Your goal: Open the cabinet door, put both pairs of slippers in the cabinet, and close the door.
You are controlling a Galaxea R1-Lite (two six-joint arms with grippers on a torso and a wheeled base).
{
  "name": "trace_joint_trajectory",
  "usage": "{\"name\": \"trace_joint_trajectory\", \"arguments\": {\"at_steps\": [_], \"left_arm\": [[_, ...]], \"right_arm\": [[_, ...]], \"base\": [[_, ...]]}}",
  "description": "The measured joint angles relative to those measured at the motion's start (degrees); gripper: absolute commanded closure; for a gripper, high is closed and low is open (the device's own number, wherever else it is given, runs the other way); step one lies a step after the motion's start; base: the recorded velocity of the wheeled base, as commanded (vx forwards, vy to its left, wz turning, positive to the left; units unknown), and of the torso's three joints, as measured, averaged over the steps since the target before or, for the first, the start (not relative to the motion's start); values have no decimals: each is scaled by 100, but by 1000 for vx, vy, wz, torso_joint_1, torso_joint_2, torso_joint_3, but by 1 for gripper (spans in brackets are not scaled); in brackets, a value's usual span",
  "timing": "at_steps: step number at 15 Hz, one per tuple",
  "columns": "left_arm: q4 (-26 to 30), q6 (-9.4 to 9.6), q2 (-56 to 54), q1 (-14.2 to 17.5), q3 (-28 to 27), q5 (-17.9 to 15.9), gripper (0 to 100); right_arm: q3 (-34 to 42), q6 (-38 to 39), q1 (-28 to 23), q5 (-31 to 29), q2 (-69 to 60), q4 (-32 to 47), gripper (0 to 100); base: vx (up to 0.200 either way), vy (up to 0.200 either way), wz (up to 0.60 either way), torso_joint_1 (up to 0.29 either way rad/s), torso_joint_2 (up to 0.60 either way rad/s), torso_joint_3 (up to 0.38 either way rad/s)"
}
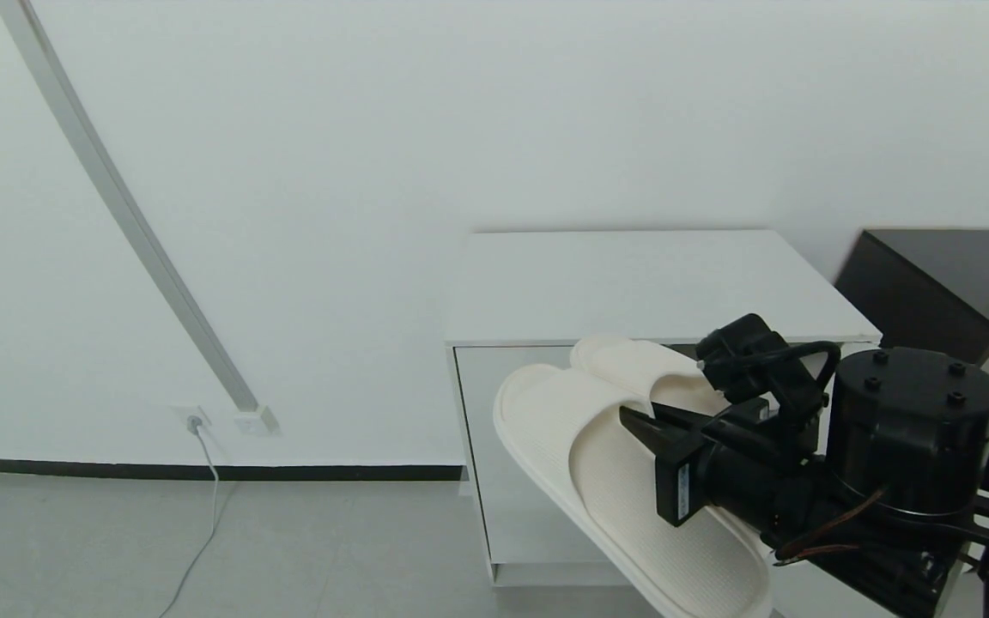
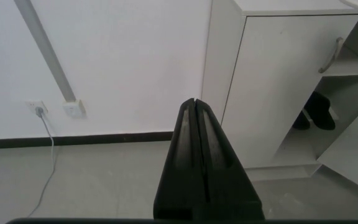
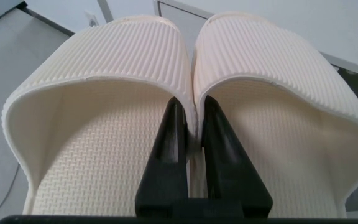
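My right gripper is shut on a pair of cream slippers, held side by side in front of the white cabinet. In the right wrist view its fingertips pinch the two inner walls of the cream slippers together. In the left wrist view the cabinet has its left door closed, with a handle, and its right side open. A dark pair of slippers rests on a lower shelf inside. My left gripper is shut on nothing, low down and left of the cabinet.
A dark piece of furniture stands right of the cabinet. On the wall to the left are a slanted metal strip and a socket with a cable trailing onto the floor. Bare floor lies left of the cabinet.
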Motion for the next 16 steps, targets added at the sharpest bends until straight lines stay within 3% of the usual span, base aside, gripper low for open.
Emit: {"name": "trace_joint_trajectory", "arguments": {"at_steps": [16], "left_arm": [[-2,11,0,2,0,-5,100]], "right_arm": [[229,-73,-63,195,11,-158,100]], "base": [[0,-200,0,2,4,2]]}}
